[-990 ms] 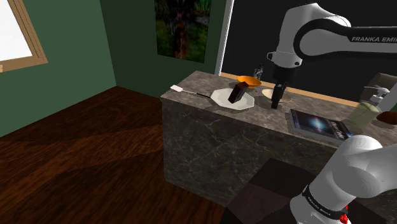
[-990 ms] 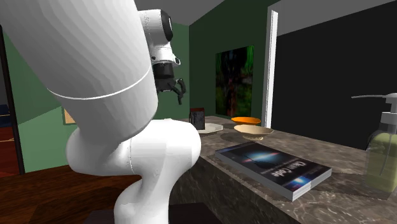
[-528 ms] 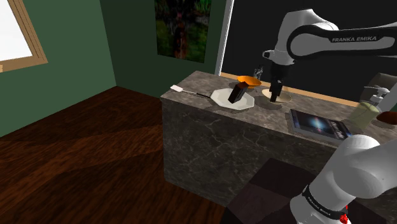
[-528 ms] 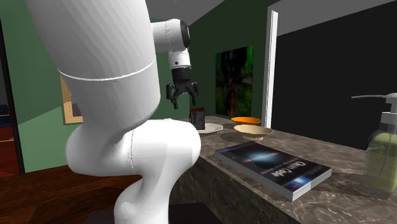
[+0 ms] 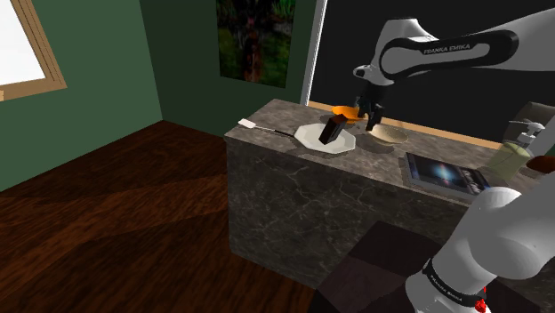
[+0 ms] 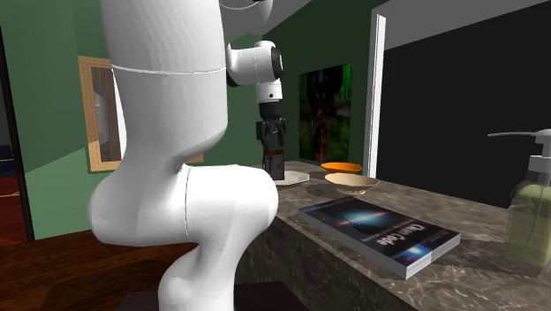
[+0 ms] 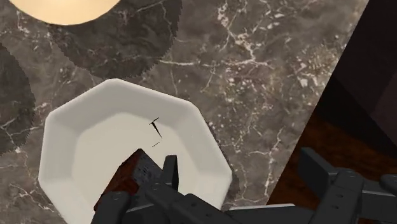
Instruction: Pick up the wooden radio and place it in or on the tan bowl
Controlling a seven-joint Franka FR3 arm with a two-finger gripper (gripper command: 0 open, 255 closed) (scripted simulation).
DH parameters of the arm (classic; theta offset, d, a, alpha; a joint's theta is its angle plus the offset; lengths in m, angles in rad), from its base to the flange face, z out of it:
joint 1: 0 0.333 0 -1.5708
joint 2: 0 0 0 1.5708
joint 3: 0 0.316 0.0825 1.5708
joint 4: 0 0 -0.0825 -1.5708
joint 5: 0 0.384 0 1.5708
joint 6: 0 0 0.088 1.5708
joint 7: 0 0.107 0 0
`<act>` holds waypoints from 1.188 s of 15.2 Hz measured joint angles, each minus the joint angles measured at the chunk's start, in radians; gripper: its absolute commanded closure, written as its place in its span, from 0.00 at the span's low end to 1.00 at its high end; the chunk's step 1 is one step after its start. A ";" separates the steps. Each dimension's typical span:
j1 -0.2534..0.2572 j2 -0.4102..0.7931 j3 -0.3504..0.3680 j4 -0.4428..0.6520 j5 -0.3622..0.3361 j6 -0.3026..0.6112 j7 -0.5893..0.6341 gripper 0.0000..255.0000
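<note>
The radio (image 5: 332, 130), a dark reddish-brown box, is standing on the white plate (image 5: 318, 139) toward the far end of the marble counter (image 5: 293, 178). In the wrist view the radio (image 7: 126, 179) is occupying the part of the plate (image 7: 83, 146) nearest the hand and is partly covered by one of the fingers (image 7: 168, 170).

The gripper (image 7: 240, 165) is hanging over the plate's edge with its fingers standing well apart and clasping nothing. The radio is lying beside one finger, outside the gap rather than within it. In the shoulder view the gripper (image 5: 367, 116) is pointing down between the radio and the tan bowl (image 5: 388, 133). In the second exterior view the gripper (image 6: 272, 141) is appearing directly above the radio (image 6: 275, 165); whether they are touching cannot be told.

The tan bowl is sitting on the counter just beside the plate, on the shoulder view's right, and part of its pale rim (image 7: 63, 9) is showing in the wrist view. An orange bowl (image 5: 347, 112) is resting behind the plate. A white-ended utensil (image 5: 258, 126) is lying near the counter's end. A book (image 5: 443, 172) and a soap dispenser (image 5: 518, 147) are lying closer to the stand. Green walls (image 5: 98, 53) and a dark wooden floor (image 5: 107, 213) are surrounding the counter.
</note>
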 measured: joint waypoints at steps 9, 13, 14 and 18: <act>0.066 0.311 -0.132 0.264 0.184 0.097 -0.501 0.00; 0.063 0.346 -0.139 0.251 0.207 0.144 -0.538 0.00; 0.061 0.354 -0.141 0.247 0.212 0.155 -0.544 0.00; 0.061 0.370 -0.142 0.231 0.221 0.185 -0.549 0.00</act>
